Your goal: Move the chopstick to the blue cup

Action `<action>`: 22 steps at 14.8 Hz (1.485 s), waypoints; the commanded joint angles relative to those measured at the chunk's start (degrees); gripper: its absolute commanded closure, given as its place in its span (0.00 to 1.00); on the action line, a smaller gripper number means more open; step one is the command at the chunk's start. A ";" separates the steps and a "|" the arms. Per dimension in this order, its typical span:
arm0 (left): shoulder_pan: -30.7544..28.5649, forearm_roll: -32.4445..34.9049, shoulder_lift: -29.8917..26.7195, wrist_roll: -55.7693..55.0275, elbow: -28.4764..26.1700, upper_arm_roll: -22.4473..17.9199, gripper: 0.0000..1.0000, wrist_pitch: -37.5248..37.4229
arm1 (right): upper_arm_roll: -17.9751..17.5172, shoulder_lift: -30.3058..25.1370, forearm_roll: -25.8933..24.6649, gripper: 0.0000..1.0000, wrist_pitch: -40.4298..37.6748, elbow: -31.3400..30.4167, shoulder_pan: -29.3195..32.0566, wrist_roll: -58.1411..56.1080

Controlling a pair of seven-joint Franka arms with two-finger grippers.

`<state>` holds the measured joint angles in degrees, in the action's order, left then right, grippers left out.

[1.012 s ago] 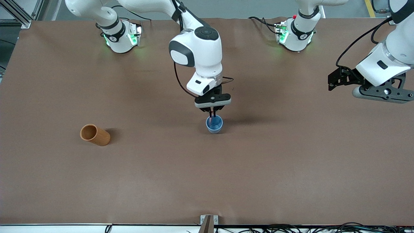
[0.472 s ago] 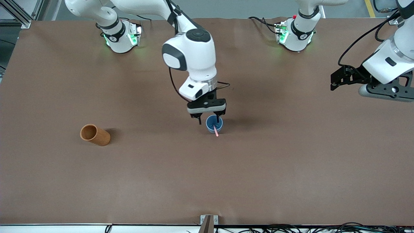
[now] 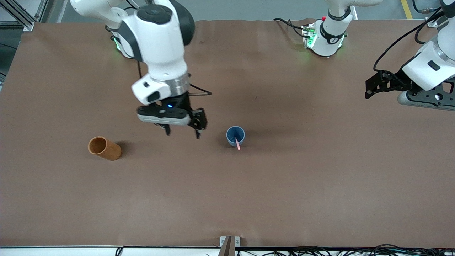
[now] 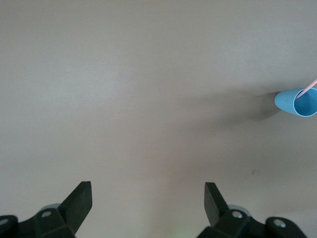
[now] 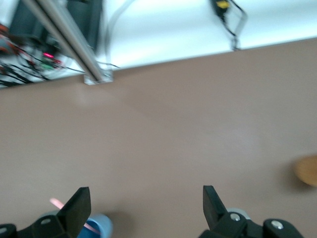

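The light-blue cup (image 3: pixel 235 135) stands upright near the table's middle. The thin pink chopstick (image 3: pixel 237 143) stands in it and leans over the rim on the side nearer the front camera. My right gripper (image 3: pixel 182 134) is open and empty, over bare table between the cup and the orange-brown holder. The right wrist view shows the cup (image 5: pixel 100 226) and chopstick (image 5: pixel 57 204) beside one of its fingers (image 5: pixel 77 208). My left gripper (image 3: pixel 424 102) is open and empty, waiting high over the left arm's end of the table. Its wrist view (image 4: pixel 147 199) shows the cup (image 4: pixel 297 102) far off.
An orange-brown cylindrical holder (image 3: pixel 104 148) stands upright toward the right arm's end of the table, and shows in the right wrist view (image 5: pixel 307 171). A metal bracket (image 3: pixel 229 244) sits at the table edge nearest the front camera.
My right gripper opened and let go of the chopstick, which now leans in the cup. It then rose and swung away toward the holder. The left arm barely moved.
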<state>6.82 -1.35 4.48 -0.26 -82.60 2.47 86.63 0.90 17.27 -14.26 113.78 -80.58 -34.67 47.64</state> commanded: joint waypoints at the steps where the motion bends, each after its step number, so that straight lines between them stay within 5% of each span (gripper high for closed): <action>1: -0.14 -0.41 0.35 -0.27 0.51 -0.36 0.00 -1.02 | -0.81 -8.02 3.53 0.00 -4.25 -7.91 4.15 -4.82; 8: 0.03 -0.32 0.53 -0.45 0.51 -0.36 0.00 -1.02 | -0.63 -24.11 4.41 0.00 -5.23 -27.77 18.56 -23.70; 11: 0.03 -0.32 0.45 -0.36 0.51 -0.36 0.00 -1.02 | -0.02 -26.50 8.01 0.00 -6.45 -29.38 27.08 -33.54; 14: 0.03 -0.23 0.09 -0.36 0.51 -0.45 0.00 -1.02 | 1.21 -26.24 10.48 0.00 -9.96 -25.97 31.58 -41.55; 22: -0.32 -0.32 0.27 0.34 0.51 -0.36 0.00 -1.02 | 1.13 -16.04 10.92 0.00 -26.22 1.20 33.44 -42.98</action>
<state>6.83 -1.35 5.01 -0.25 -82.60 2.10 86.50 2.66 -3.52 -4.63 90.74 -85.90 -2.19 5.39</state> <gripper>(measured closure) 0.000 0.000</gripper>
